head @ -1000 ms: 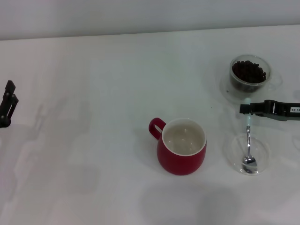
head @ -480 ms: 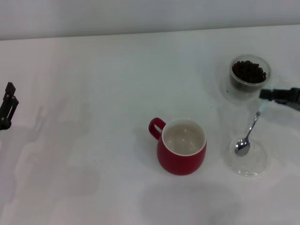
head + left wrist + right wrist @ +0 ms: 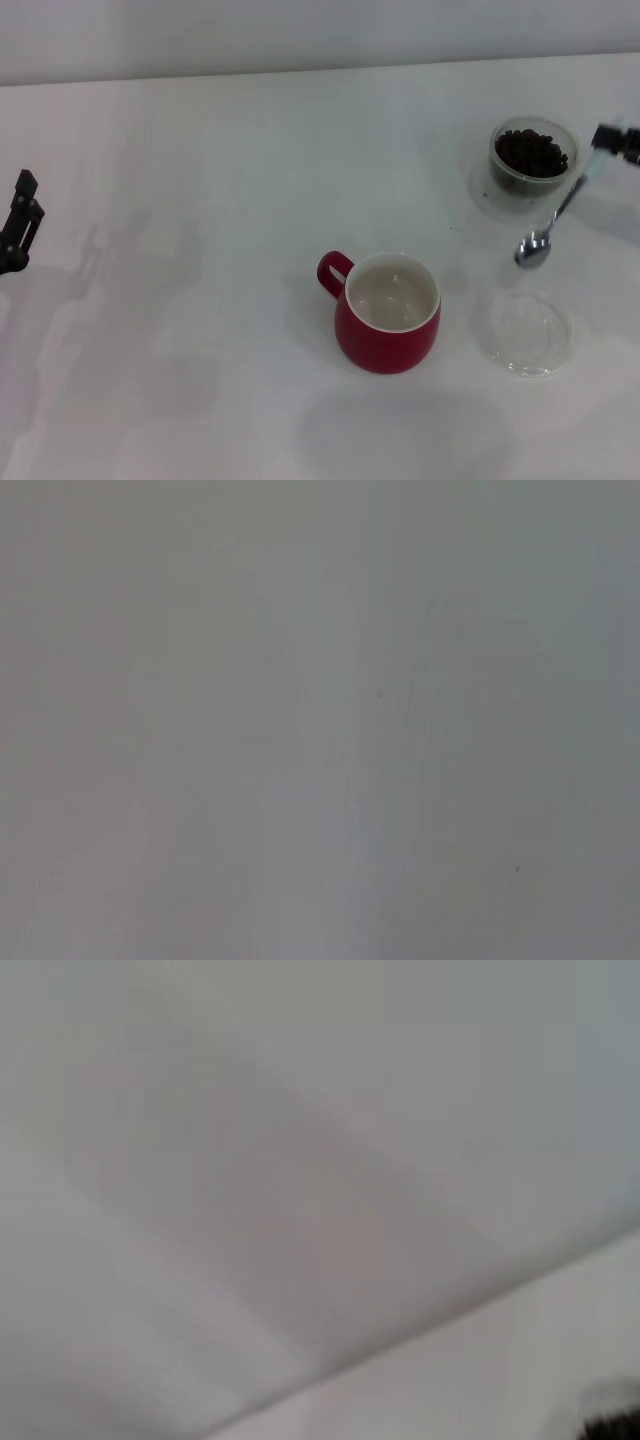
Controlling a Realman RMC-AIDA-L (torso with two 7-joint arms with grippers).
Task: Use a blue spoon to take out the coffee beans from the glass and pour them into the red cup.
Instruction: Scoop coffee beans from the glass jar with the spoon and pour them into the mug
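Coffee beans [image 3: 532,154], dark and oval, fill the small clear glass [image 3: 533,156] at two o'clock of the glossy red cup [image 3: 390,313]. The right hand [image 3: 612,140] pinches the blue spoon [image 3: 555,219] by its handle, bowl hanging low beside the glass, near the worktop [image 3: 220,200] edge. The left hand [image 3: 18,222] sits parked at nine o'clock, grip unclear.

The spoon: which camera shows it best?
The head view: the spoon hangs tilted from the right gripper, beside the glass, bowl end lowest. Both wrist views show no spoon, only pale surface and, in a corner of the right one, dark beans.
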